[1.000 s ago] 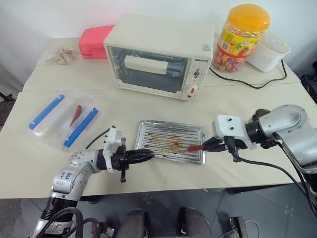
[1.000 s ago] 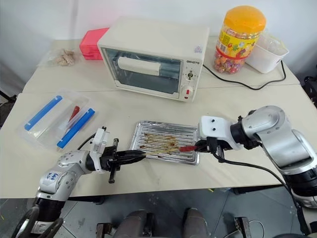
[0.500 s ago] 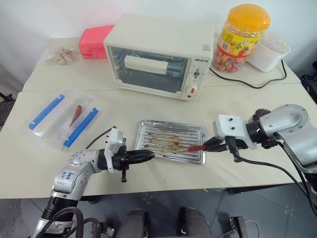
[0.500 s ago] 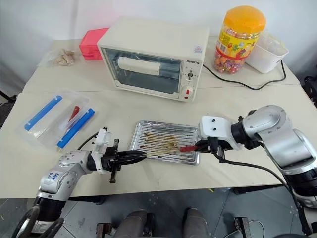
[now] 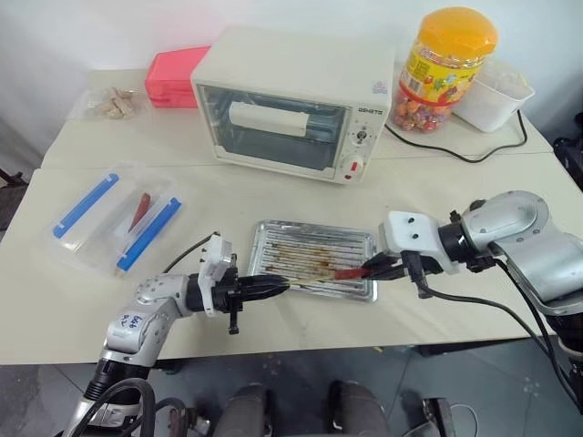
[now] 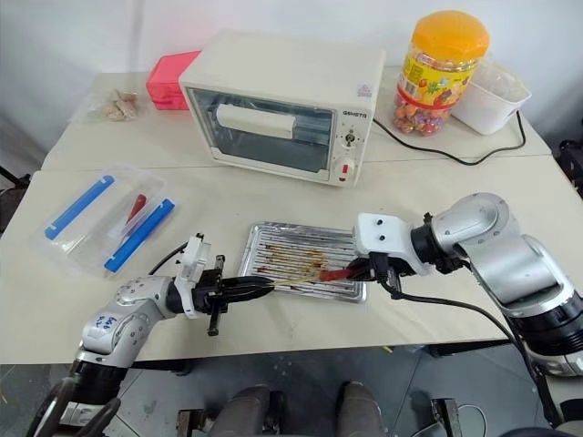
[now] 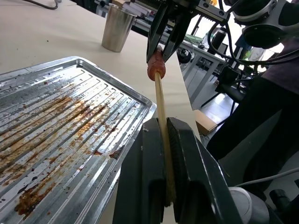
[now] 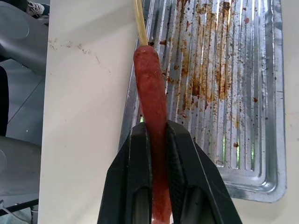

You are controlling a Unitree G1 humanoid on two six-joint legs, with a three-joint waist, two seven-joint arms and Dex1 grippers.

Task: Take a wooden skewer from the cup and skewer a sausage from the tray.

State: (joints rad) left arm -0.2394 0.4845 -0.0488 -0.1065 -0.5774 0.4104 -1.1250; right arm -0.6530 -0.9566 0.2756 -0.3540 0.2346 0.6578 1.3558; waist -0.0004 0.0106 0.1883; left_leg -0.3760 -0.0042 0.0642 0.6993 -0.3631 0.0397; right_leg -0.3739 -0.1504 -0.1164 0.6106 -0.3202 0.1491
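The left gripper (image 5: 273, 286) sits nearest, at about 7 o'clock of the table (image 5: 273, 205), its black fingers (image 7: 145, 186) clamped on the wooden skewer (image 7: 161, 116). The stick runs level toward 3 o'clock, along the near edge of the tray (image 5: 273, 238), and its tip meets the end of the sausage (image 8: 150, 88). Whether the tip has gone in cannot be told. The right gripper (image 5: 372, 269), at about 4 o'clock, is pinched on the other end of the sausage and holds it just above the tray's near right corner, in line with the stick. The tray lies at the table's middle, its ridged bottom streaked with brown grease. In the left wrist view the cup (image 7: 117, 28) stands on the table beyond the tray. At 9 o'clock lies a clear container (image 5: 114, 218) with blue strips and something red inside. Farther back stand a cream toaster oven (image 5: 291, 105) at 12 o'clock, a pink box (image 5: 173, 75) at 11, and an orange-lidded candy jar (image 5: 446, 68) at 1 o'clock.
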